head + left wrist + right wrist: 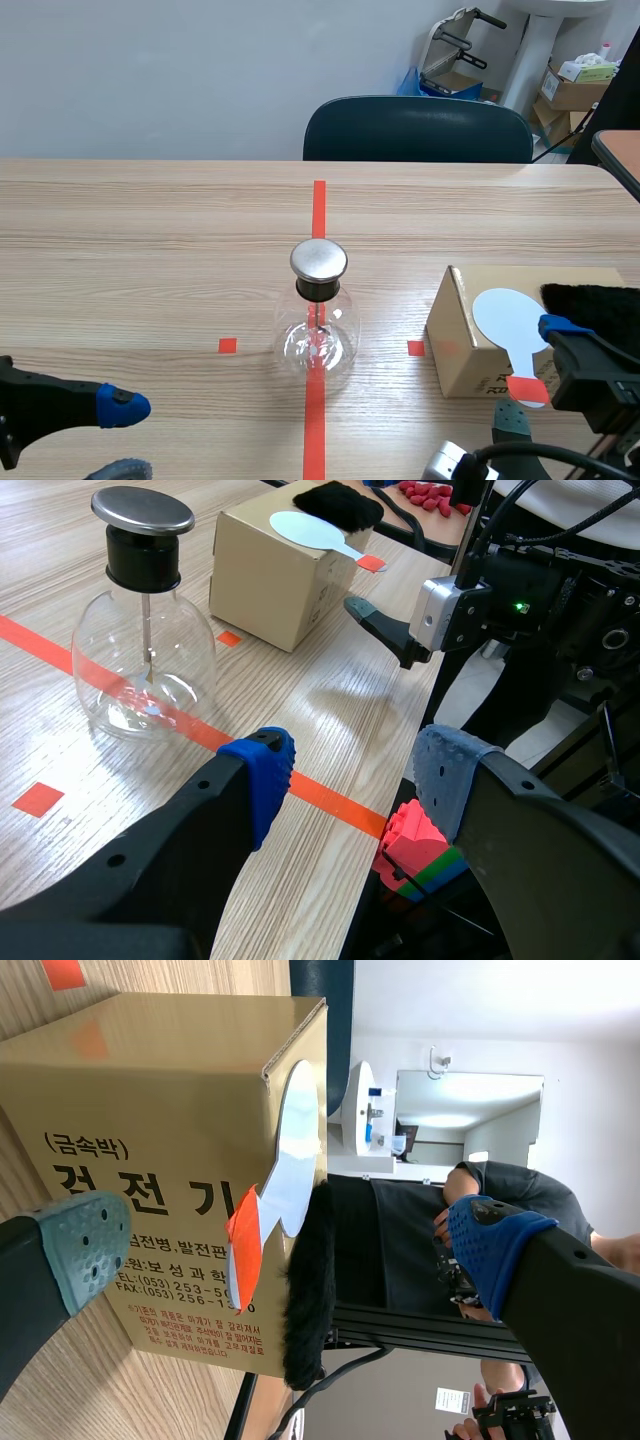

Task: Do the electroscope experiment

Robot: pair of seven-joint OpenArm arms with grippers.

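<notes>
partly cut off: left gripper (122, 437) shows only its two pads at the near edge of the scene view. right gripper (537, 375) is mostly out of frame too. black fur (592, 300) runs behind the right arm, so its far end is hidden. the leaves inside the electroscope (318, 322) are too small to read.

light wood table (150, 230) with an orange-red tape line (318, 205) down the middle. dark chair (418, 130) pushed in at the far side, pale wall (150, 80) behind it, cartons (575, 85) stacked in the far right corner.

electroscope is a clear glass flask with a black neck and a flat metal cap. it stands upright on the tape line, mid-table. left gripper is part open with nothing in it. the flask sits ahead of it, off to the side of the blue pad (258, 780), and apart from it. right gripper is spread and holds nothing. cardboard box (470, 345) stands just ahead of it. on top of the box a white paddle (505, 318) with an orange handle lies beside the fur, not gripped.
</notes>
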